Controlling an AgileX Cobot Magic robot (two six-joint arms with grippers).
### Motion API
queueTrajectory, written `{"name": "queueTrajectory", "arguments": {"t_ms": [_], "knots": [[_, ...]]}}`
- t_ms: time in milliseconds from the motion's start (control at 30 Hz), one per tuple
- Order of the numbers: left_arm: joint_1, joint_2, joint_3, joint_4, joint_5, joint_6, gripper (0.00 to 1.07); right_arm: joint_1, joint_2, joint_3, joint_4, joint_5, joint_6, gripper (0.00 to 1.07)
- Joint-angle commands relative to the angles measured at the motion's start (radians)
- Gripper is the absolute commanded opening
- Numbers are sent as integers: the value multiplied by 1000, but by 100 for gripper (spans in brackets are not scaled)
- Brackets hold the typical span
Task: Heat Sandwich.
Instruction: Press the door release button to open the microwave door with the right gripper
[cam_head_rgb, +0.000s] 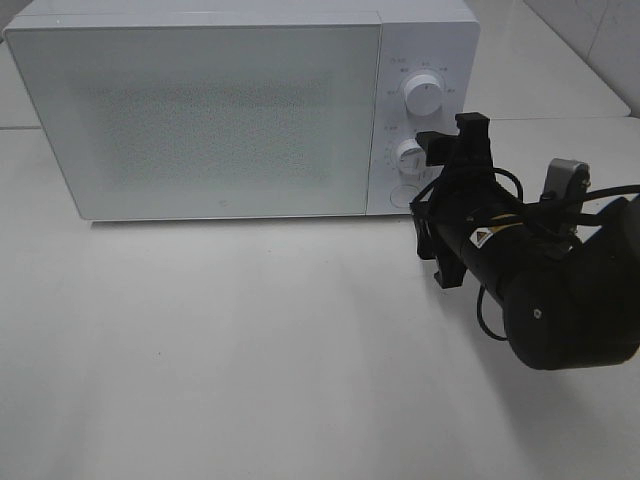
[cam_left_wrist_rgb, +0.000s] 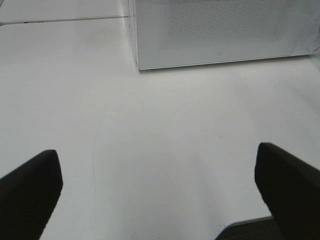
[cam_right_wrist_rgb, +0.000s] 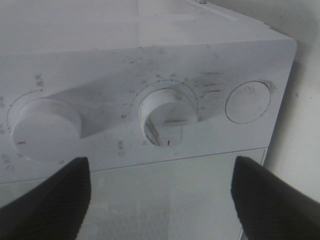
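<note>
Right tool: spread wide, empty, poised in front of the microwave's control panel. Middle dial framed between the two black fingers. Contact with dial or panel: cannot tell. Seen from the high camera as turned on its side at the panel's lower half, on a bulky black arm with loose cables.

Left tool: opened fully, empty, hanging over bare counter with the microwave's front corner well ahead. Matte black, wedge-shaped fingers.

Sandwich: in none of the three views; whereabouts impossible to tell.

Microwave: white, boxy, smooth-sided. Door shut, flat, pale, covered by a fine dotted mesh. Panel smudged with grey scuffs. Two round white knobs, the middle one ringed by small tick marks and bearing a short red line, the other dial likewise red-marked. Beside them a flat round button.

Counter: matte white, smooth, faintly scratched.
</note>
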Motion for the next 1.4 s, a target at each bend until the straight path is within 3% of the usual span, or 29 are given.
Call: {"name": "queueTrajectory", "arguments": {"t_ms": [33,433,667,800,967,1133,1400], "knots": [[4,-27,4,-3,-8,-3,103,-5,-44,24,-42,-45,-62,76],[4,-27,4,-3,-8,-3,103,-8,-296,42,-61,599,-519,76],[4,-27,4,-3,-8,-3,103,-8,-390,39,-61,772,-846,76],[4,-27,4,-3,-8,-3,103,-8,-468,-21,-65,997,-1208,76],[4,-27,4,-3,-8,-3,103,-8,-525,-83,-67,1226,-1486,76],[4,-27,4,-3,-8,-3,103,-8,-591,-135,-89,1441,-1636,76],[4,-27,4,-3,-8,-3,103,-8,-703,-171,-185,1677,-1641,76]]}}
